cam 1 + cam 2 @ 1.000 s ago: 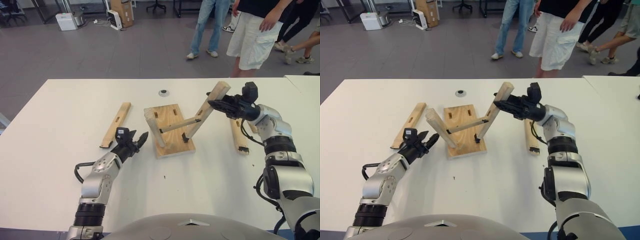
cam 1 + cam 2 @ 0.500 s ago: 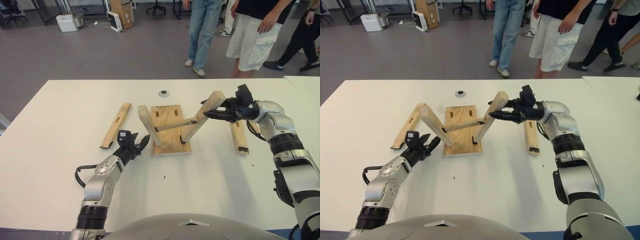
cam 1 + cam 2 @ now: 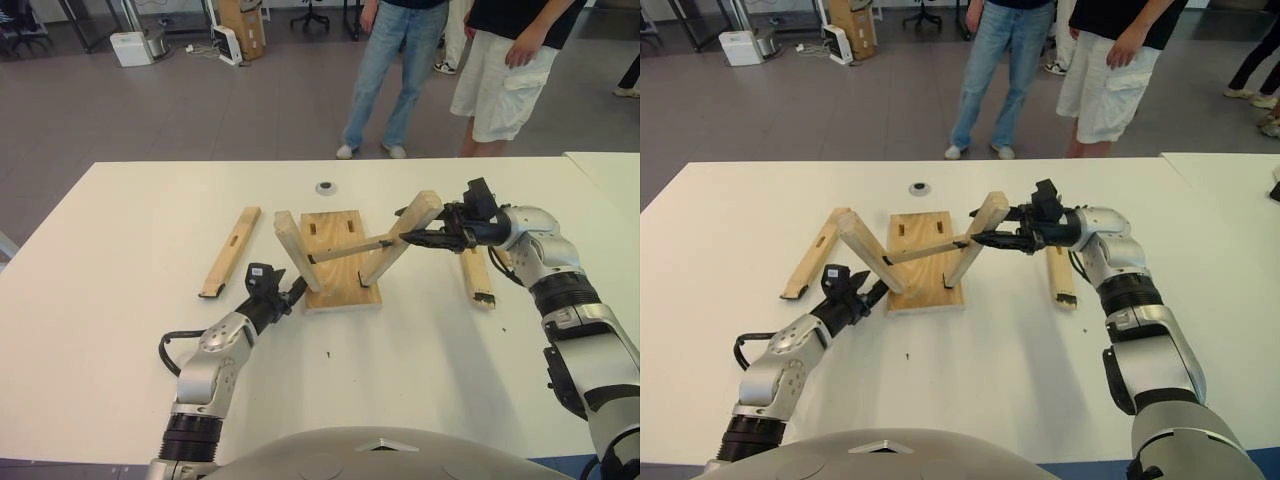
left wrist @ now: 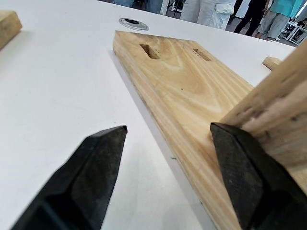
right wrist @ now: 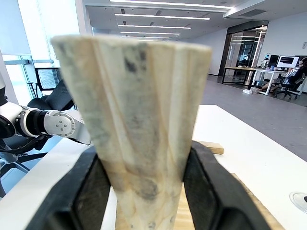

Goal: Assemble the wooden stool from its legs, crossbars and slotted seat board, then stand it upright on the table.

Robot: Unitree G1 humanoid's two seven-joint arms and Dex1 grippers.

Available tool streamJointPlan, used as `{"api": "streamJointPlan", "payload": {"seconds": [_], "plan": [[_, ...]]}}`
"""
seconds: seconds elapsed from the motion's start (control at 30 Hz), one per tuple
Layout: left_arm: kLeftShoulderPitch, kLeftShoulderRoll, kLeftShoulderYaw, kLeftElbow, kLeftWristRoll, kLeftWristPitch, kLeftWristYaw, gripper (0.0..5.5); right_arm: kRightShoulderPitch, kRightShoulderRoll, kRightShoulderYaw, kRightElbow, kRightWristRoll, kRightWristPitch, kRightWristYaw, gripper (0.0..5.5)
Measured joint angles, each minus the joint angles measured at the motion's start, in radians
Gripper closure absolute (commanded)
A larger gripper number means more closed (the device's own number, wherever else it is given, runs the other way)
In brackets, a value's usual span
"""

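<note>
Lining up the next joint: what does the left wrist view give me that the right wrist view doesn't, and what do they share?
Left wrist view: the open left gripper straddling the seat board's edge, the board's slots, one finger by the near leg. Right wrist view: the right gripper shut on the far leg's end, the left arm beyond. Both: the seat board, white table and round grommet.

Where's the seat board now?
Seat board lies flat at the table centre in the eye views, under the leg frame, left gripper at its near-left corner.
</note>
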Motion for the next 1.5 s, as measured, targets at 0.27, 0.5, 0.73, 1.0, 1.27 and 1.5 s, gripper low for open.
{"api": "streamJointPlan", "payload": {"seconds": [0.27, 0.5, 0.73, 1.0, 1.27, 1.5], "plan": [[0.0, -0.006, -0.001, -0.004, 0.0, 0.011, 0.012, 2.29, 0.075, -0.011, 0.006, -0.076, 0.006, -0.078, -0.01, 3.41], [0.003, -0.008, -0.002, -0.009, 0.002, 0.013, 0.014, 2.29, 0.079, 0.023, -0.026, -0.048, 0.006, -0.069, -0.021, 3.41], [0.011, -0.024, -0.031, -0.021, 0.002, 0.017, 0.013, 2.29, 0.163, 0.063, 0.034, 0.043, -0.157, 0.008, -0.136, 2.47], [0.011, -0.033, -0.048, -0.022, 0.002, 0.018, 0.013, 2.29, 0.199, 0.087, -0.058, 0.086, -0.257, -0.004, -0.178, 1.87], [0.035, -0.046, -0.069, -0.048, 0.031, 0.017, 0.015, 2.29, 0.196, 0.041, -0.113, 0.134, -0.348, -0.115, -0.109, 1.87], [0.018, -0.038, -0.083, -0.063, 0.071, 0.019, 0.024, 2.29, 0.126, -0.043, -0.161, 0.116, -0.429, -0.198, -0.147, 1.87]]}}
